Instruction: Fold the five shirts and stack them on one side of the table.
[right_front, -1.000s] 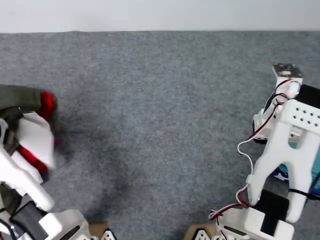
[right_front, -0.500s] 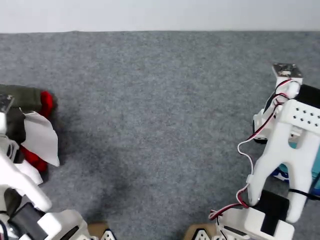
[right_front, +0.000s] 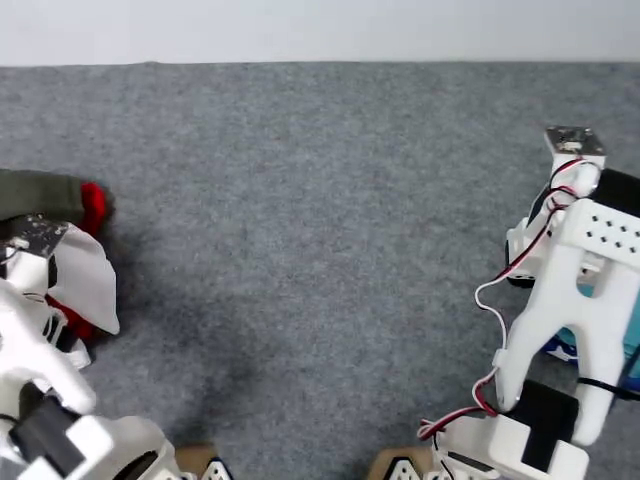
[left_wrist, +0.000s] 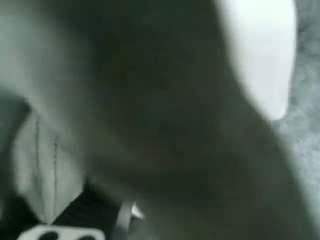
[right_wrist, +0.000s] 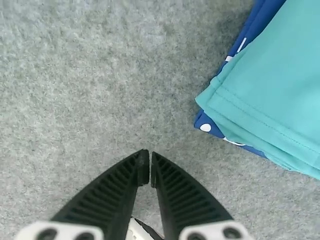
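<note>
Shirts, left side: a white shirt (right_front: 88, 280) lies bunched over a red shirt (right_front: 92, 205), with an olive shirt (right_front: 40, 192) just beyond, all at the left edge of the grey surface (right_front: 320, 200).
Shirts, right side: a teal shirt (right_wrist: 270, 85) lies on top of a blue shirt (right_wrist: 267, 10) with white dots, at the right edge beneath the right arm.
Left tool (right_front: 40, 265): poised over the left pile, cloth crowding its own camera; whether it grips anything cannot be told.
Right tool (right_wrist: 150, 167): closed tip to tip and holding nothing, above grey surface just beside the teal-and-blue stack.
</note>
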